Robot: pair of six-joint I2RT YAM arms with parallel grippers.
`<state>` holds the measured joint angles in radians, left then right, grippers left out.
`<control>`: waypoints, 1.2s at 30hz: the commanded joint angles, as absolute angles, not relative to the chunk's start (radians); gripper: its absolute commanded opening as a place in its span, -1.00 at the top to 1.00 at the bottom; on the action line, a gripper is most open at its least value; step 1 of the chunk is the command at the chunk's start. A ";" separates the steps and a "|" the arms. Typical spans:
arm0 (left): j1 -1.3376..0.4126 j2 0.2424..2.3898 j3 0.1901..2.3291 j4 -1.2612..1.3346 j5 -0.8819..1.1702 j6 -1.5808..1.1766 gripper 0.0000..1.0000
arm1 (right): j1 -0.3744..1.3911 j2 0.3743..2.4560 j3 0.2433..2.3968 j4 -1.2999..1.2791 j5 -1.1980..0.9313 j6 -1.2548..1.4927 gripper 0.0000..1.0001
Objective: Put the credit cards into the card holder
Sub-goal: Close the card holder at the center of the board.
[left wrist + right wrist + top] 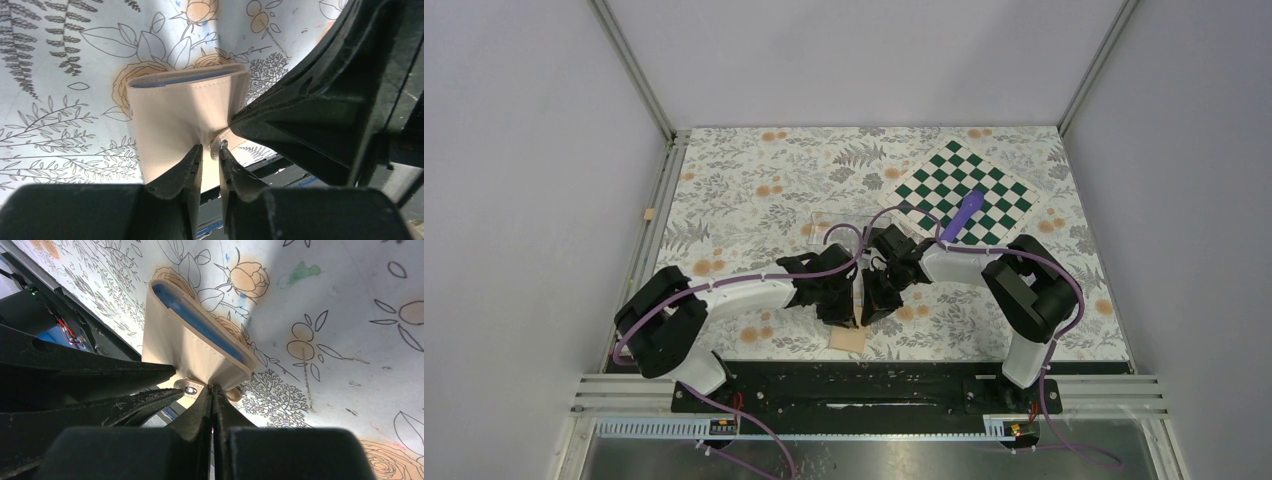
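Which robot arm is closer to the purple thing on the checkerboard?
Right. The right arm lies right beside the purple stick. The left arm is farther off, on the other side of the card holder.

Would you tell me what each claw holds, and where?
Right claw pinches the card holder by the edge beside its snap tab; left claw straddles it, grip unclear.

No lettering, brand or number is legible on the card holder (185, 105) or the flowered tablecloth (60, 75).

Over the card holder (848, 341) (tan, near edge), left gripper (848, 318) meeting right gripper (865, 315), clear box (836, 226) behind, chessboard (964, 190) far right
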<state>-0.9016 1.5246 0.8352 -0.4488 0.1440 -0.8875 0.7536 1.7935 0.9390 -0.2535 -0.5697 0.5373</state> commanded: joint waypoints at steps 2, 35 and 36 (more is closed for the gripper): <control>-0.896 1.530 0.814 -0.359 0.201 -0.902 0.63 | 0.766 1.819 0.930 -0.284 -0.548 0.532 1.00; -0.895 1.554 0.880 -0.476 0.115 -0.846 1.00 | 0.767 1.738 0.976 -0.266 -0.575 0.541 0.85; -0.895 1.557 0.882 -0.476 0.114 -0.845 1.00 | 0.768 1.735 0.975 -0.266 -0.576 0.540 0.86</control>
